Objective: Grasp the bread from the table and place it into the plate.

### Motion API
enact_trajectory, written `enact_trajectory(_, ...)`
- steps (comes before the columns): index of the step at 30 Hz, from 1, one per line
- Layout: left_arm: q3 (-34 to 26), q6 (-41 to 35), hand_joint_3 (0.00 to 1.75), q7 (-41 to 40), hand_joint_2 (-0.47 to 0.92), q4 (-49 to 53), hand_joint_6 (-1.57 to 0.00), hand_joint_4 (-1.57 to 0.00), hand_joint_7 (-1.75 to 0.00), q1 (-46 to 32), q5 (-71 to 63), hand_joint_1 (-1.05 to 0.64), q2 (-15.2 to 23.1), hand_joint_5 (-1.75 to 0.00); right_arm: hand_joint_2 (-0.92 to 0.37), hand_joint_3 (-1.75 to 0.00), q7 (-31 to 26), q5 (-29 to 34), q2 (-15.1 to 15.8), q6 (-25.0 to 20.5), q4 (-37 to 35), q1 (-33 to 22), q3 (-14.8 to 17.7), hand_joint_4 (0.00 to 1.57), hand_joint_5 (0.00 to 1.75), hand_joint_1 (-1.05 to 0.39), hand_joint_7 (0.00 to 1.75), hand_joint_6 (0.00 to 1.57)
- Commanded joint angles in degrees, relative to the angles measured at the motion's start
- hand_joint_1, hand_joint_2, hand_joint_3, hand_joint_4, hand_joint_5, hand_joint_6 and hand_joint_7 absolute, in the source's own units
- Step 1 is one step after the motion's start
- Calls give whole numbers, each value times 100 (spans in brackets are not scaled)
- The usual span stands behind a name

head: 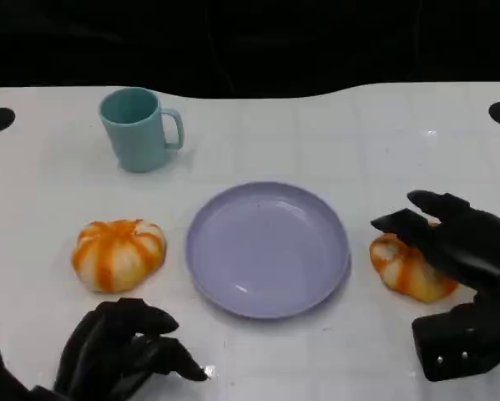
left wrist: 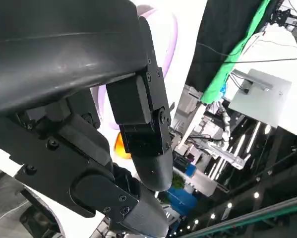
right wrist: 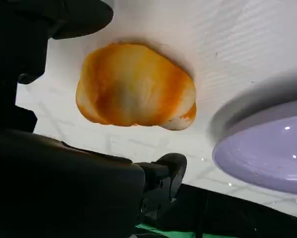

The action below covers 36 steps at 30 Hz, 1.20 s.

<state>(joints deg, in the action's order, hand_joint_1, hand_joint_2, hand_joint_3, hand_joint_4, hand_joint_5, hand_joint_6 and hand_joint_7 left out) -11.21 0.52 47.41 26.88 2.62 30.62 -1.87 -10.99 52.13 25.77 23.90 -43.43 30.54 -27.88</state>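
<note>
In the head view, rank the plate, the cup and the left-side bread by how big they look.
1. Purple plate, clearly widest.
2 and 3. Orange-striped bread left of the plate and teal cup look close in size; the cup sits farther from the camera, so I won't rank them.

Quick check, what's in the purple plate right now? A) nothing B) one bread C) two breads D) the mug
A: the plate is bare; one bread lies on the table to its left, the other bread to its right under the right robot hand, and the mug stands farther back.
</note>
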Motion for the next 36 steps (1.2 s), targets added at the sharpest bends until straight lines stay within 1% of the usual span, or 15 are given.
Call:
enact_trajectory(1,-23,38,0,-42,65,-14,-157,-157,-14,-47,-44,-93,82,-40,24,-122,-51,-24,-91,19,-403,293,-188,0,50,-35,67,0)
enact_trajectory(3,-19,31,0,-34,65,-20,-157,-157,-14,-48,-39,-92,82,-40,23,-119,-78,-20,-142,31,-572,393,-280,0,56,-35,69,0)
enact_trajectory(7,-18,23,0,-14,65,-20,-157,-157,-13,-49,-25,-91,79,-40,22,-117,-190,-12,-210,110,-885,550,-433,0,78,-40,79,0)
enact_trajectory(12,-24,-49,0,-7,65,-17,-157,-157,-13,-39,11,-89,80,-40,20,-118,-193,-51,-293,139,-1199,718,-556,0,89,-42,88,0)
enact_trajectory(16,-13,8,0,-12,65,-5,-157,-157,-14,-37,-27,-90,81,-41,20,-121,-189,-58,-372,150,-1439,866,-621,0,103,-40,102,0)
enact_trajectory(18,-16,16,0,-3,65,13,-157,-157,-14,-27,-24,-91,78,-41,25,-131,-198,-94,-413,198,-1594,941,-639,0,121,-36,117,0)
enact_trajectory(20,-17,27,0,-1,65,15,-157,-157,-14,-27,-24,-91,74,-41,27,-137,-283,-100,-449,218,-1732,1000,-675,0,130,-34,124,0)
enact_trajectory(23,-11,47,0,-28,65,-19,-157,-157,-14,-50,-37,-91,63,-41,32,-152,-482,-106,-538,188,-1979,1092,-704,0,160,-33,147,0)
enact_trajectory(26,-4,80,0,-35,65,-32,-157,-157,-14,-65,-54,-92,59,-41,33,-161,-672,-110,-585,198,-2127,1143,-713,1,172,-32,160,3)
enact_trajectory(28,-1,101,0,-41,65,-38,-157,-157,-14,-72,-63,-92,53,-41,34,-165,-879,-104,-604,232,-2198,1159,-720,4,174,-31,166,8)
enact_trajectory(30,-1,108,0,-35,65,-35,-157,-157,-14,-74,-56,-92,50,-41,37,-173,-1090,-93,-614,272,-2256,1174,-734,28,174,-30,172,24)
enact_trajectory(31,1,103,0,-39,65,-39,-157,-157,-14,-76,-54,-92,50,-41,37,-174,-1182,-83,-618,293,-2283,1183,-747,33,175,-29,173,27)
enact_trajectory(34,3,105,0,-38,65,-42,-157,-157,-14,-79,-49,-92,50,-40,23,-175,-1681,-63,-616,503,-2378,1190,-772,82,175,-36,175,53)
enact_trajectory(35,4,108,0,-37,65,-40,-157,-157,-14,-79,-50,-92,50,-40,19,-175,-1808,-60,-615,560,-2413,1196,-786,90,175,-38,175,57)
enact_trajectory(36,1,112,0,-28,65,-31,-157,-157,-14,-76,-45,-92,48,-40,12,-175,-1968,-42,-616,604,-2442,1203,-807,98,175,-43,175,61)
